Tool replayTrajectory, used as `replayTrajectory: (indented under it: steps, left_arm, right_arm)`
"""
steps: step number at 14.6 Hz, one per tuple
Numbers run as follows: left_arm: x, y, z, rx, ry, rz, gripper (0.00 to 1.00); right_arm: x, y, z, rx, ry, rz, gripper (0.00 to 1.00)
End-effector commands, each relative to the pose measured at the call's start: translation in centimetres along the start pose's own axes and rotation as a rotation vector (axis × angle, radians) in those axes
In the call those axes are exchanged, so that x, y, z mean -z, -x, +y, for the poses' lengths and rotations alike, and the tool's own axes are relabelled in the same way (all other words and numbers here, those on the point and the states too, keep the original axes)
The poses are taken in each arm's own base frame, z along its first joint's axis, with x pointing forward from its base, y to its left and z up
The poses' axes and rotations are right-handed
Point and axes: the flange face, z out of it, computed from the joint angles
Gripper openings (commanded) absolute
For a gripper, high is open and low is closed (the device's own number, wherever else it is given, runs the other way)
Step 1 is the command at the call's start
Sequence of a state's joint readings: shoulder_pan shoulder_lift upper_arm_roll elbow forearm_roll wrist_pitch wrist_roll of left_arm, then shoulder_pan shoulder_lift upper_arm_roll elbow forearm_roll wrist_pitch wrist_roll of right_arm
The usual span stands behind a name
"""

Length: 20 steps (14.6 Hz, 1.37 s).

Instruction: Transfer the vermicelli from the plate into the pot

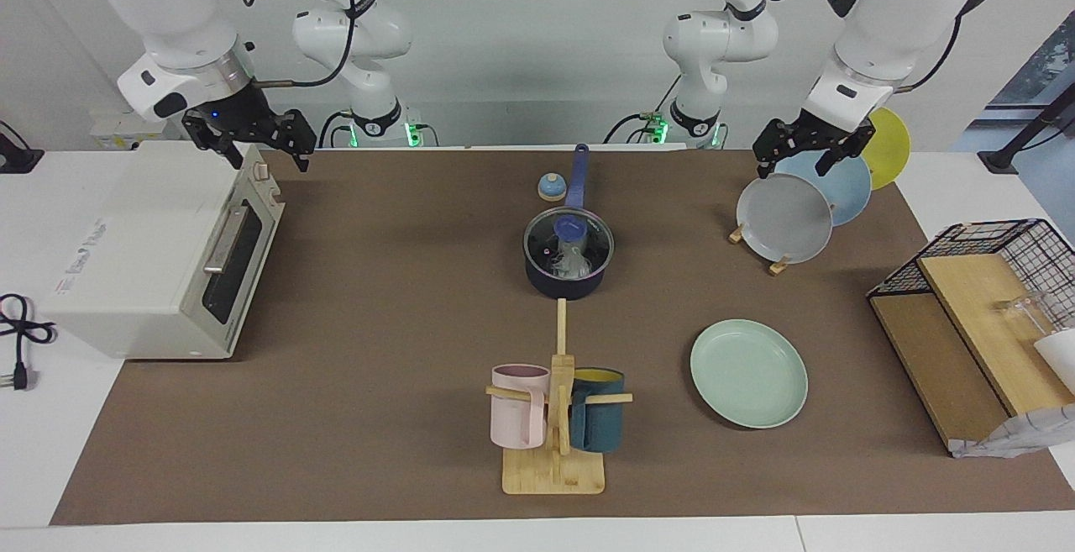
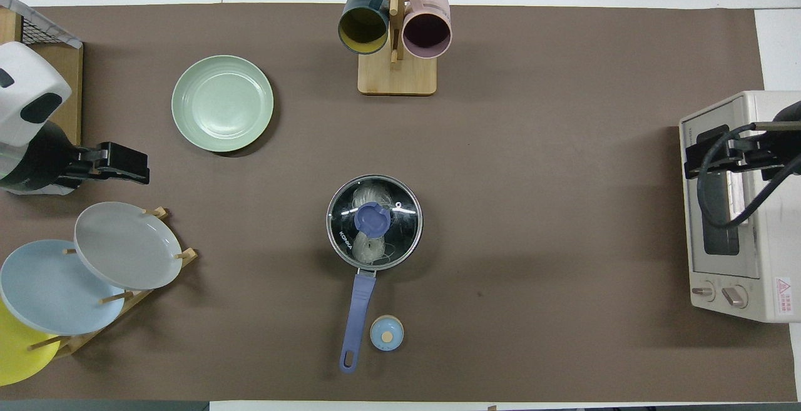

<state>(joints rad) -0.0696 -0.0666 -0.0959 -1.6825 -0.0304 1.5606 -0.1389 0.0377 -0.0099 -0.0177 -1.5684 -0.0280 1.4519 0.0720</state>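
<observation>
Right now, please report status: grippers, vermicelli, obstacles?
Left gripper open over plate rack; right gripper open over toaster oven. Vermicelli in lidded pot; plate bare. No obstacles.

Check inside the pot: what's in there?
Through the glass lid on the pot, pale vermicelli shows in clumps. The lid's blue knob covers the middle, so what lies under it cannot be seen.

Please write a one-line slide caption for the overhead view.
Vermicelli lies in the lidded pot; the mint plate is bare.
</observation>
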Motion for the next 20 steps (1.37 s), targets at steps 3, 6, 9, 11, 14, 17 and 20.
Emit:
replayTrajectory:
  steps: [3,6,9,11,14,17,20]
  left_arm:
    - [0.4,0.6,-0.4,0.004,-0.021,0.006,1.00]
    - [0.4,0.6,-0.4,0.004,-0.021,0.006,1.00]
    - [0.4,0.6,-0.4,0.004,-0.021,0.006,1.00]
    - [0.4,0.6,-0.5,0.007,-0.021,0.006,1.00]
    - [0.4,0.6,-0.4,0.005,-0.021,0.006,1.00]
    - [0.4,0.6,-0.3,0.002,-0.021,0.006,1.00]
    - [0.4,0.6,-0.4,0.004,-0.021,0.006,1.00]
  right_arm:
    - [0.4,0.2,0.6,0.021,-0.009,-0.005,1.00]
    - [0.7,0.3,1.3,0.031,-0.013,-0.002,1.00]
    - [0.6,0.2,1.2,0.052,-0.014,0.004,1.00]
    - [0.8,0.3,1.1,0.053,-0.017,0.010,1.00]
    - [0.9,0.3,0.7,0.064,-0.015,0.014,1.00]
    - [0.8,0.3,1.3,0.054,-0.018,0.017,1.00]
    - [0.9,0.3,0.2,0.076,-0.016,0.020,1.00]
